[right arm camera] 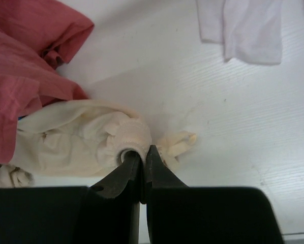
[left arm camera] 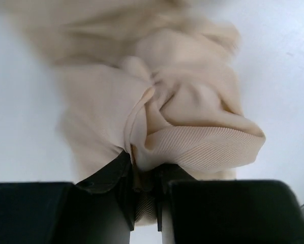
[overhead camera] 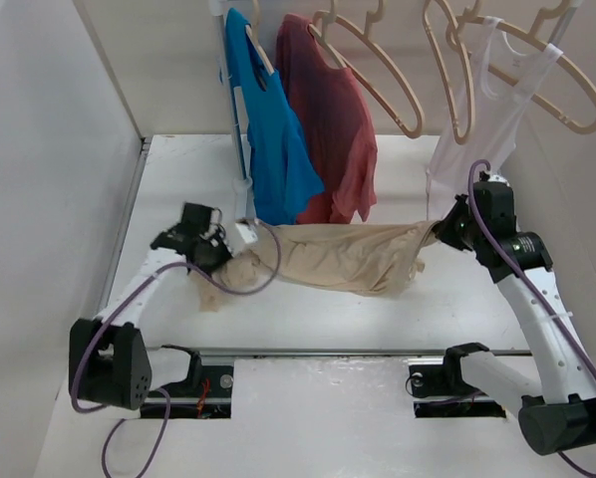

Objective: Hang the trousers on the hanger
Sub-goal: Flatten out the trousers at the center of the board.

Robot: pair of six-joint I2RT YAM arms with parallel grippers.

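**Trousers pinched at both ends, slung low over the table**

Left gripper [left arm camera: 144, 175]: jaws narrow, clamped on a bunch of the trousers [overhead camera: 343, 257] right beside a ribbed hem [left arm camera: 203, 147]. Cloth fills the slot between the fingers.

Right gripper [right arm camera: 142, 155]: jaws almost together, nipping a rolled wad at the opposite end. Neither is empty.

Position: the trousers span from one gripper to the other across the middle of the table [overhead camera: 398, 329]. They sag in the centre and seem to rest on the surface there. They lie just in front of the hems of the blue T-shirt [overhead camera: 268, 139] and the red T-shirt [overhead camera: 328, 129]. The white vest [overhead camera: 467, 149] hangs behind the right gripper.

Why held so: a grip at each end pulls soft cloth into a long band, which I judge is the shape needed for draping. Held by one end it would hang as a lump.

Hanger [overhead camera: 413, 119]: empty, up at the back, well above the cloth and not touched. Draping is not yet done; the likely next need is to lift the band level towards it.

Risk: the thin fabric may slip out of such small pinches.
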